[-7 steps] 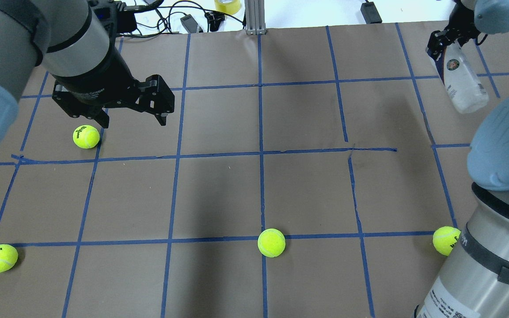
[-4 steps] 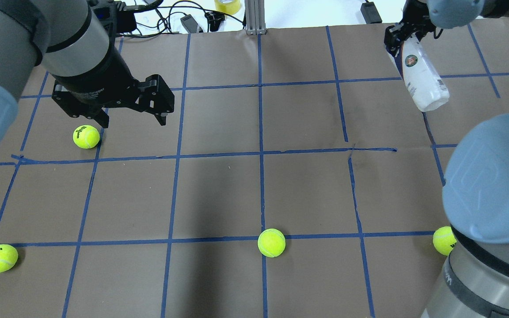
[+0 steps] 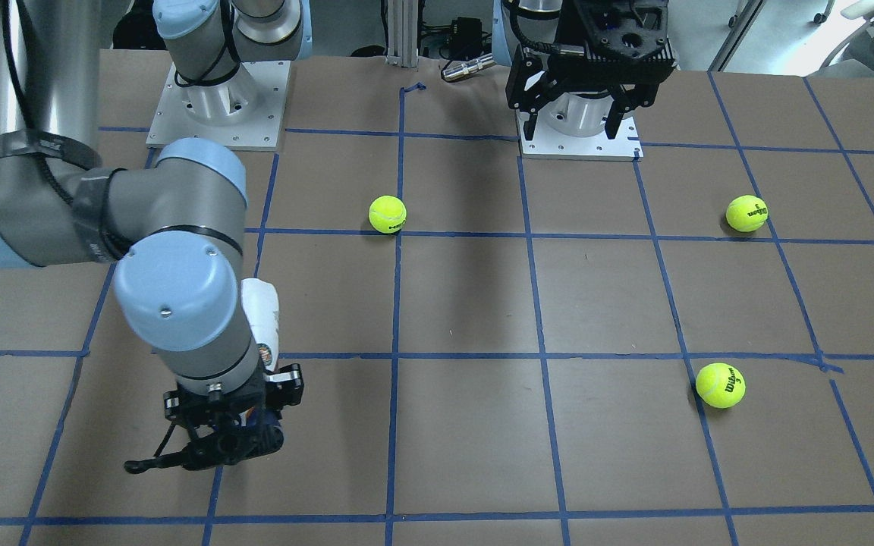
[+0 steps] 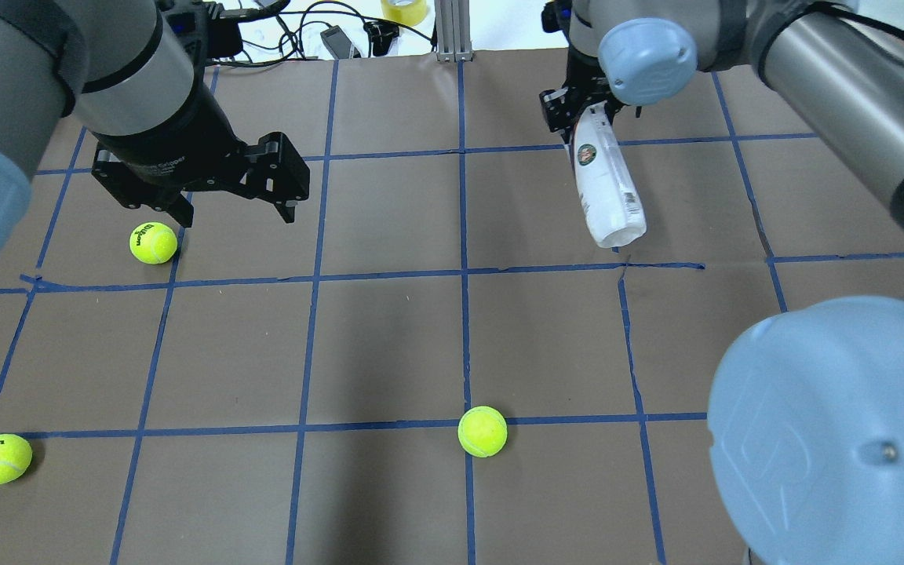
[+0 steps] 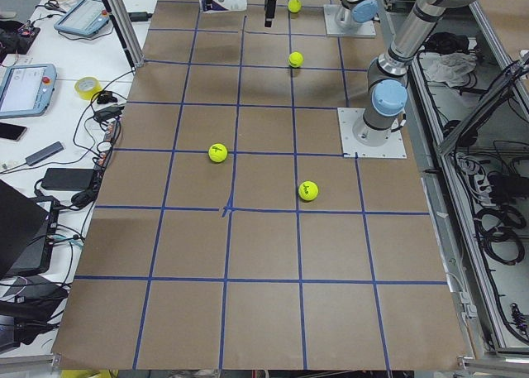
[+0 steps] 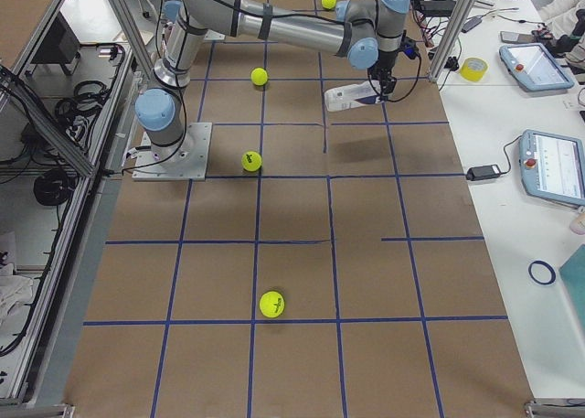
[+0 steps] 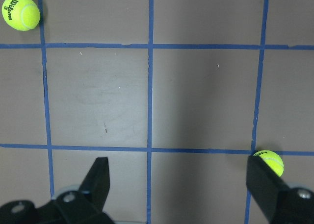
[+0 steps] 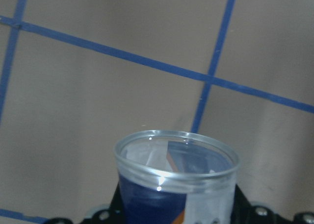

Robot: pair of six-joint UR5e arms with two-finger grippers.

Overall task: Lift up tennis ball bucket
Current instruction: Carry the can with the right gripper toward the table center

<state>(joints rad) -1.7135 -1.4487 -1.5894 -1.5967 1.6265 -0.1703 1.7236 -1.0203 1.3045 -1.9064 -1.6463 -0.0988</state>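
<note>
Tennis ball bucket (image 4: 607,192) is off the table (image 4: 389,345), hanging in the air over the far half, a bit right of centre in the overhead view. The right gripper (image 4: 570,118) has it by one end, fingers clamped on the tube, and the rest sticks out back toward the robot's side. In the right side view it sits close to level, with its shadow on the brown paper underneath. The label is white with a round badge near the gripped end. The right wrist cam looks along the tube to the clear rim at the gripped end, with navy and white label showing through the wall. The left gripper (image 4: 237,214) hangs above the table's left side with its fingers spread wide and nothing between them. A tennis ball (image 4: 153,242) lies on the table just beside one fingertip in the left wrist cam, not touching it. The second ball (image 4: 482,431) is on a tape line near the middle, on the robot's side. The third ball (image 4: 0,458) is at the near-left corner, and the fourth ball (image 6: 251,161) lies by the right arm's base plate (image 6: 174,153).
</note>
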